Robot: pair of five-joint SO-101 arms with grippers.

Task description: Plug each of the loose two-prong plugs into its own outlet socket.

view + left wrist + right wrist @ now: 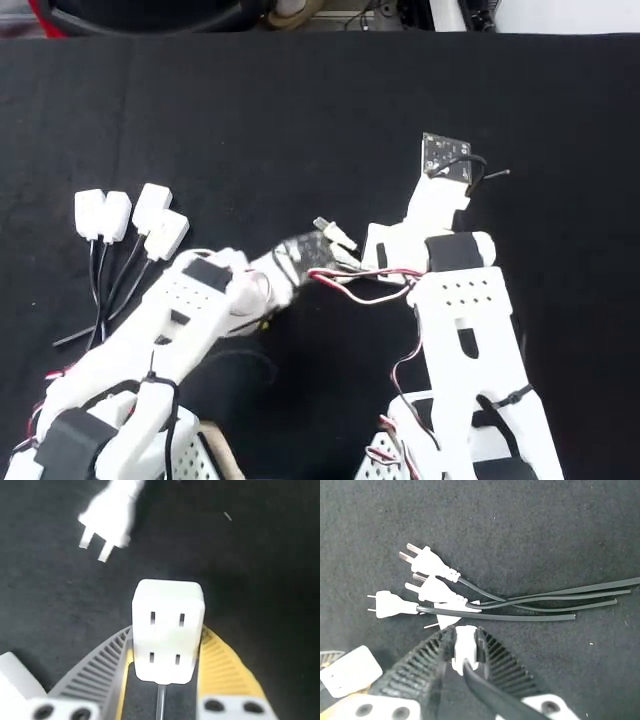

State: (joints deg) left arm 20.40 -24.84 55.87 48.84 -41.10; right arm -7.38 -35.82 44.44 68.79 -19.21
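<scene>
My left gripper [166,632] is shut on a white outlet socket [168,605] whose slots face the camera. In the high view this gripper [305,256] is at mid-table. My right gripper [465,632] is shut on a white two-prong plug [465,650] with a black cord. A loose plug [335,232] [110,517] lies just beyond the socket, apart from it, prongs bare. Several loose white plugs [427,562] lie on the black cloth below the right gripper, with their black cords [545,600] trailing off together.
Several more white sockets [130,218] with black cords lie in a cluster at the table's left. Red and white arm wires [365,285] hang between the two arms. The black cloth [300,110] stretches bare toward the far edge.
</scene>
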